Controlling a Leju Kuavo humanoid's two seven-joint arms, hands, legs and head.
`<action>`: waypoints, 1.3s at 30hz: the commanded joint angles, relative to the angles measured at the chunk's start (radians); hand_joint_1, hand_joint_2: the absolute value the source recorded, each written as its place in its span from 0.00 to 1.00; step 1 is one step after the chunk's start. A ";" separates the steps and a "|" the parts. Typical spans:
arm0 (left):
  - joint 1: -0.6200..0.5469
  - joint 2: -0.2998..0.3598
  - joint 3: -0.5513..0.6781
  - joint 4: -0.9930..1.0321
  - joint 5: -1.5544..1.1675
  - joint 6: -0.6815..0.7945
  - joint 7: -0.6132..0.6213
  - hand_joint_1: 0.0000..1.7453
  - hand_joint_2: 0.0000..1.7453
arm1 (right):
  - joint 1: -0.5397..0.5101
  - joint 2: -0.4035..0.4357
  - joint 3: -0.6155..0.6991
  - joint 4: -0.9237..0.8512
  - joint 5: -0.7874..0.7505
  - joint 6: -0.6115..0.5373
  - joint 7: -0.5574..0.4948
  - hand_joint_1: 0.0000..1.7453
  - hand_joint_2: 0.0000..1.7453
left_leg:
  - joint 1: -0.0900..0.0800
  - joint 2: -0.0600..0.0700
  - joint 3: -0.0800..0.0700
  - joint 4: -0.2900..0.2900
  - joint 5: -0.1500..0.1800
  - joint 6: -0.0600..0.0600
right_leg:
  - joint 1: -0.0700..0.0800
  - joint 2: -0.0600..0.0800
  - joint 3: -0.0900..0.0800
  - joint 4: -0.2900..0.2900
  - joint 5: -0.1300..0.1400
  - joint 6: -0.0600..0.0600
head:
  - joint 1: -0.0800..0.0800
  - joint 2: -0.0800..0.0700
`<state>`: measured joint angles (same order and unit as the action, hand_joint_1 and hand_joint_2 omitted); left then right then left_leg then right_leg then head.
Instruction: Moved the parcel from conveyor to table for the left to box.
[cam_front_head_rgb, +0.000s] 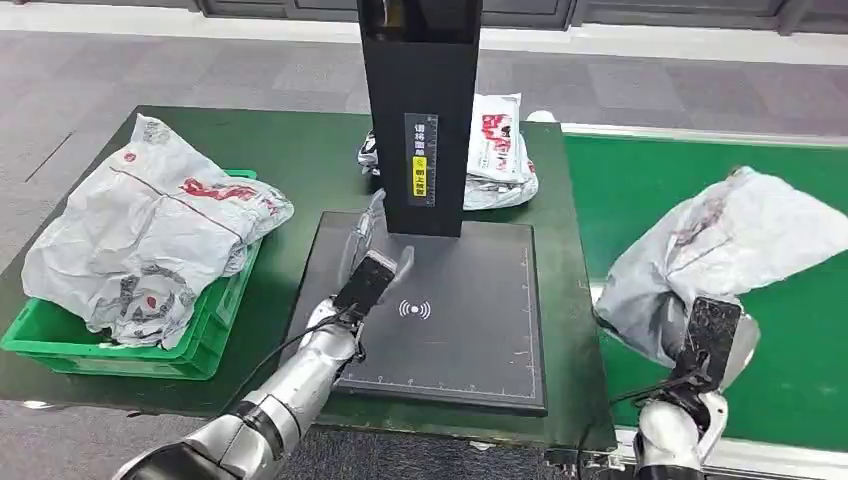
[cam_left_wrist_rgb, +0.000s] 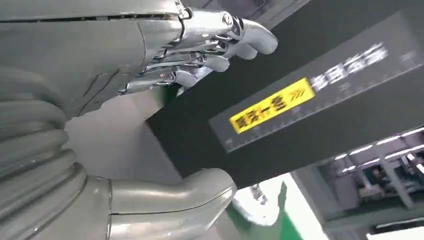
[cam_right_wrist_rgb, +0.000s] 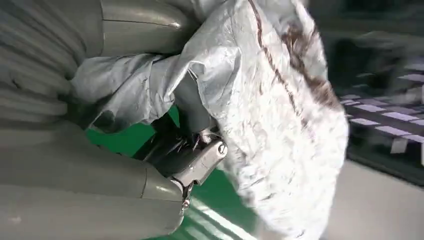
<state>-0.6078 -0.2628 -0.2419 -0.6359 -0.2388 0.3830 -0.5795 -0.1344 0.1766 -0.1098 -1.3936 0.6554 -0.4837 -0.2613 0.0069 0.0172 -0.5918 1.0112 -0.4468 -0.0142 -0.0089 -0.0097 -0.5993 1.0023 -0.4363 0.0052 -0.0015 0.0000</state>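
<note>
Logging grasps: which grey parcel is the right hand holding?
The parcel over the green conveyor, gripped by the right hand; the others lie in the crate and behind the stand.

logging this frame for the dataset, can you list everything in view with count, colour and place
parcel on conveyor: 1, grey plastic bag, over the green belt, held by the right hand
conveyor: 1, green, right of the table
table: 1, dark green, centre
crate: 1, green, table's left end
parcel in crate: 1, grey with red print
parcels behind post: a small pile, grey-white with red print
scanner pad: 1, black, table centre
post: 1, black, yellow label
left hand: 1, silver, fingers apart above the pad
right hand: 1, silver, grips the parcel
</note>
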 joint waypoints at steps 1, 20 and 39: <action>-0.074 -0.008 0.020 0.074 0.022 0.029 -0.034 0.00 1.00 | -0.147 -0.073 0.376 0.033 -0.050 0.045 0.002 1.00 1.00 | 0.000 0.003 -0.001 0.000 0.000 0.000 | 0.000 0.005 -0.002 0.000 0.001 0.000 | 0.000 0.000; -0.068 0.008 -0.006 0.050 0.078 0.068 -0.065 0.00 1.00 | -0.368 -0.054 0.643 0.536 -0.185 0.378 0.085 1.00 1.00 | 0.000 -0.006 -0.002 -0.001 0.004 -0.001 | 0.000 -0.004 -0.001 0.000 0.001 0.000 | 0.000 0.000; -0.001 0.053 -0.013 -0.054 0.060 0.111 -0.045 0.00 1.00 | -0.148 -0.103 0.692 0.323 -0.163 0.326 0.043 0.00 0.00 | 0.000 -0.008 -0.002 -0.002 0.005 -0.001 | 0.000 -0.005 0.000 -0.001 0.000 -0.001 | 0.000 0.000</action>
<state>-0.6148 -0.2548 -0.2419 -0.6825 -0.1614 0.4841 -0.6355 -0.3941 0.1400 0.6207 -0.8511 0.5211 -0.0538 -0.2075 0.0069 0.0100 -0.5965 1.0112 -0.4423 -0.0156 -0.0088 -0.0158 -0.6027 1.0034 -0.4363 0.0047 -0.0015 0.0000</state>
